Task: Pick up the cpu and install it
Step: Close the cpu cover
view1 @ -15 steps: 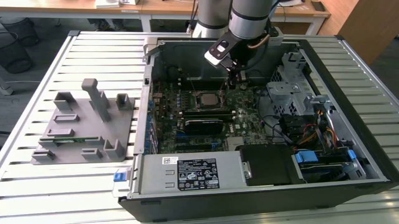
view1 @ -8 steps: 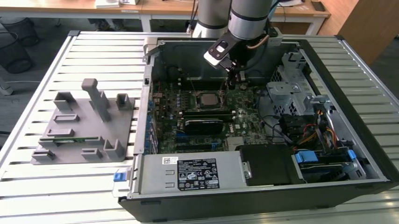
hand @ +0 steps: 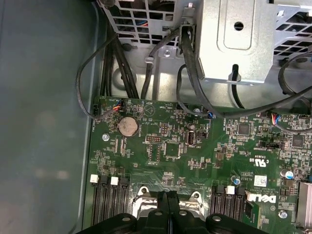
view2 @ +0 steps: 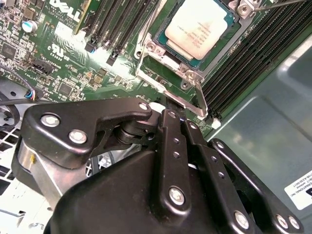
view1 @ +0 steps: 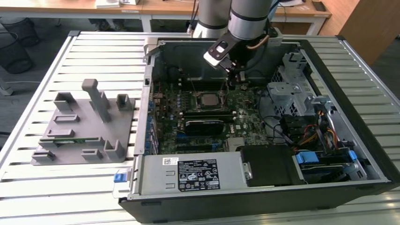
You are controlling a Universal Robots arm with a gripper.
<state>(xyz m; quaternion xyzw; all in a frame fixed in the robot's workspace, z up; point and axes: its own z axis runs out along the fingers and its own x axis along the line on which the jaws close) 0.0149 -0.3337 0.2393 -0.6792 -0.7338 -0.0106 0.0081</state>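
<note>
Cpu (view2: 200, 24) first: in the second wrist view it lies flat inside the socket frame (view2: 161, 53), its pale silver top facing up and the metal frame standing open. My pincer (view2: 169, 103) has its two black fingers pressed together with nothing between them. The tip sits at a corner of the socket frame, just beside the thin metal lever (view2: 199, 97) that runs along the frame's side. I cannot tell whether the tip touches the lever. Long black memory slots (view2: 234, 68) run alongside the socket frame on the green motherboard (view2: 73, 63).

In the first wrist view my pincer (hand: 168, 204) shows again as two fingers meeting along a thin seam, gripping nothing. Two shiny corners of the socket frame (hand: 141, 192) peek out on either side of them. Farther from the socket frame on the same board lies a round coin battery (hand: 128, 126). Beyond it, black cables (hand: 122, 63) run past a grey metal drive cage (hand: 239, 39).

In the exterior view my arm (view1: 250, 18) reaches down into the open computer case (view1: 350, 70), which stands on the slatted tabletop (view1: 93, 56). The pincer (view1: 233, 84) hangs just beside the socket frame, toward the exterior view's right of it. The cpu (view1: 209, 99) is seated in the frame on the board. A grey moulded fixture (view1: 84, 124) stands on the tabletop well apart from the socket frame, toward the exterior view's left, outside the case.
</note>
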